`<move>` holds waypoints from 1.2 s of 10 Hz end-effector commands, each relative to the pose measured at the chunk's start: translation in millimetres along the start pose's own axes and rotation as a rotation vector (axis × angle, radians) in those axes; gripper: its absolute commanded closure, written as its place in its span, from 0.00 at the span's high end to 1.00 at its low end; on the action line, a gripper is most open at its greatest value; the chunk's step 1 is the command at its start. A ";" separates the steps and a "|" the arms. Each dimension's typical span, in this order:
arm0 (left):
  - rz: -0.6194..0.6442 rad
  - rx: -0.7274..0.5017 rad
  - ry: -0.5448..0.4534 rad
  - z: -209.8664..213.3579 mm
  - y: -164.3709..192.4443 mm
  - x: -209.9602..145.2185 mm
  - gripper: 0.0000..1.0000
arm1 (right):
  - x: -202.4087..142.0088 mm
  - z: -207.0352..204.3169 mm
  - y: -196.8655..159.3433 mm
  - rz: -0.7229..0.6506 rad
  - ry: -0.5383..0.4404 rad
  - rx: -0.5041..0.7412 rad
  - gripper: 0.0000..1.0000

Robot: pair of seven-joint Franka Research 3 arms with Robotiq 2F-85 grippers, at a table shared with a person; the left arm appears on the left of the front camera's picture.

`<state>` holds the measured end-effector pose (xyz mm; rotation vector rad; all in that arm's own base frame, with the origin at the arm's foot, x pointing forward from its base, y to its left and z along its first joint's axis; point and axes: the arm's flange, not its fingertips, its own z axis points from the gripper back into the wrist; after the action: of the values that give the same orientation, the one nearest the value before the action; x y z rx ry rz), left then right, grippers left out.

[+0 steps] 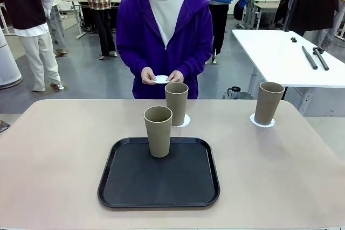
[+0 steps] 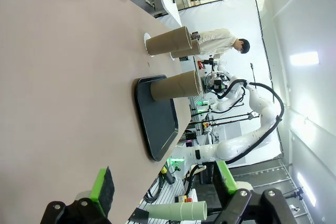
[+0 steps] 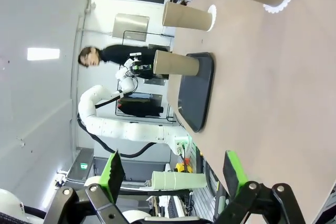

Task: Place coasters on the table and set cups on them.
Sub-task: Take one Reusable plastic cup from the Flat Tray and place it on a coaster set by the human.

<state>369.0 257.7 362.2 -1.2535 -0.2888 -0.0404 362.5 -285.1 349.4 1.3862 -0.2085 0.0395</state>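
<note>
1. My left end effector [image 2: 163,179] and right end effector [image 3: 173,169] gape wide, empty.
2. One tan cup [image 1: 158,131] stands on the black tray [image 1: 161,187], toward its 12 o'clock edge.
3. The second cup [image 1: 176,103] sits on a doily coaster [image 1: 185,120] on the beige surface [image 1: 54,160], just past the tray at 12 o'clock.
4. The third cup [image 1: 268,102] stands on its coaster [image 1: 262,124] at 2 o'clock.
5. The person [image 1: 164,30] holds the last coaster [image 1: 161,79].

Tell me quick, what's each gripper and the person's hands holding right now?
Left gripper: open, empty.
Right gripper: open, empty.
Person's hands: holding a coaster.
</note>
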 end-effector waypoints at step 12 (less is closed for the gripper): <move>-0.001 0.001 0.000 1.5 -1.7 0.3 1.00 | -0.5 0.0 2.3 -0.007 0.005 0.010 1.00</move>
<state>369.0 257.7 362.2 -1.2535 -0.2888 -0.0404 362.3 -285.0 349.6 1.3896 -0.2080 0.0403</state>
